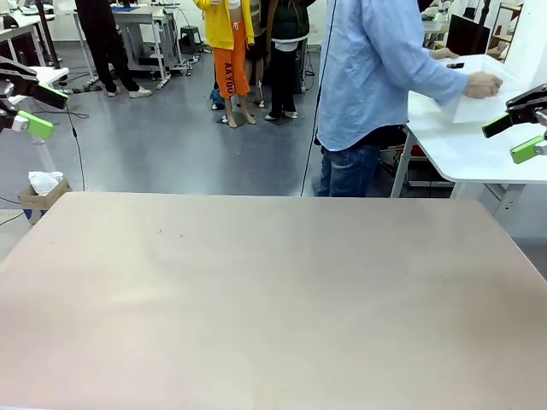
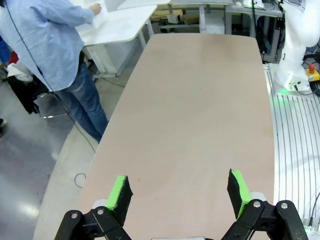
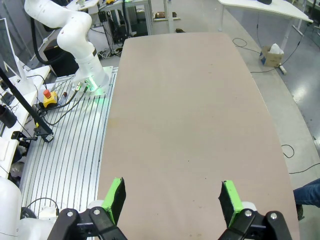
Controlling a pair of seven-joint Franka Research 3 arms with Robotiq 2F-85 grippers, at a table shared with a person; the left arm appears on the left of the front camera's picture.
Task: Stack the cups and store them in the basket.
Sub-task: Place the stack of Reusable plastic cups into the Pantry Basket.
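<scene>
The cups are out of view. At the far right, a person's hand (image 1: pixel 483 84) rests on a washed-out white thing (image 1: pixel 491 73) on a side table; I cannot tell whether it is the basket. My left gripper (image 1: pixel 30 107) hangs open at the left edge, above the floor beside the table. My right gripper (image 1: pixel 515 138) hangs open at the right edge, in front of the side table. In the left wrist view the left gripper (image 2: pixel 179 192) has nothing between its green pads, with bare tabletop below. The right gripper (image 3: pixel 172 199) is likewise open over bare tabletop.
The beige table (image 1: pixel 273 290) spreads across the front view. A person in a light blue shirt (image 1: pixel 367 77) stands beyond its far edge, turned towards a white side table (image 1: pixel 461 145). A cardboard box (image 1: pixel 41 192) sits on the floor at the far left.
</scene>
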